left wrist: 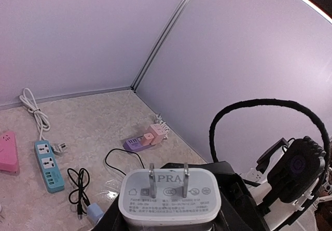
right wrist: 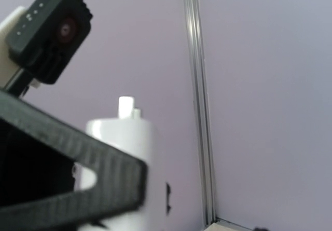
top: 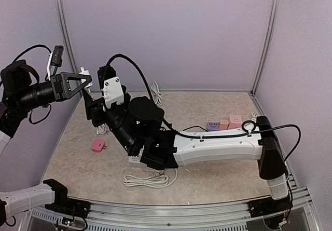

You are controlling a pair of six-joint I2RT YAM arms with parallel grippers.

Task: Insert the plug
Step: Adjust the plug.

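A white plug (left wrist: 168, 194) with two metal prongs sits in my left gripper (left wrist: 168, 213), which is shut on its body, prongs pointing up. In the top view the left gripper (top: 89, 80) is raised high at the left with the plug (top: 85, 75) at its tip. My right gripper (top: 92, 106) reaches across just below and beside it; its jaws are partly open. The right wrist view shows the plug (right wrist: 129, 148) close up, crossed by the left arm's black finger (right wrist: 78, 158). A blue power strip (left wrist: 49, 166) lies on the table.
A pink plug (top: 97, 146) lies at the left of the table. Purple and pink adapters (top: 224, 124) sit at the right. A coiled white cable (top: 148, 179) lies near the front, another white cable (top: 155, 92) at the back. A black cable (left wrist: 80, 187) lies beside the blue strip.
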